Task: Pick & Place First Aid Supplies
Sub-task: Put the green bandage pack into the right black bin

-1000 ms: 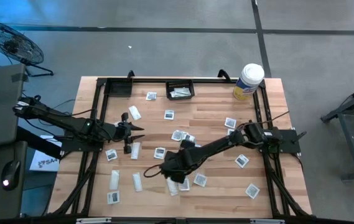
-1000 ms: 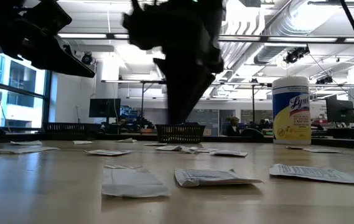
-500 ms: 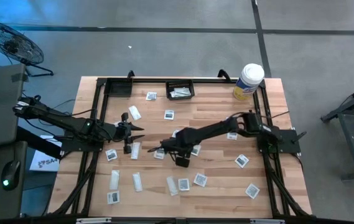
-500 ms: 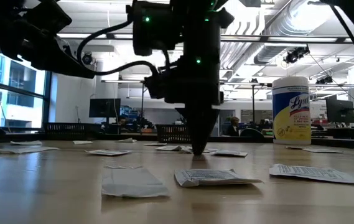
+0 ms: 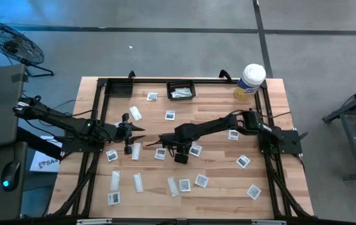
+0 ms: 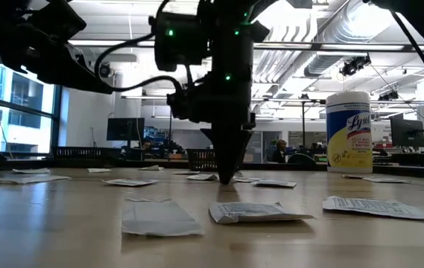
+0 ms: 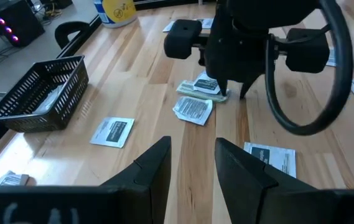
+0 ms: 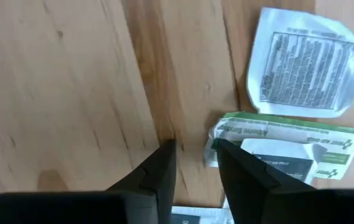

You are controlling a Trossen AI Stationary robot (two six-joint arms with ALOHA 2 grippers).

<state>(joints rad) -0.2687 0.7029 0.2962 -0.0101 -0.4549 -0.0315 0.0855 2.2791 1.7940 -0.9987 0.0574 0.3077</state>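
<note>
"Lys" in blue script on the white tub's (image 6: 348, 132) yellow label

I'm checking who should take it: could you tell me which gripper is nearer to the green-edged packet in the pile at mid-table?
The right. The right gripper hangs just above the green-edged packet, fingers slightly apart, while the left gripper waits toward the table's left side, well short of the pile.

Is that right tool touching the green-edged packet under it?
Cannot tell. In its wrist view the right tool sits by the green-edged packet's end, but no view plainly shows contact or gap.
</note>
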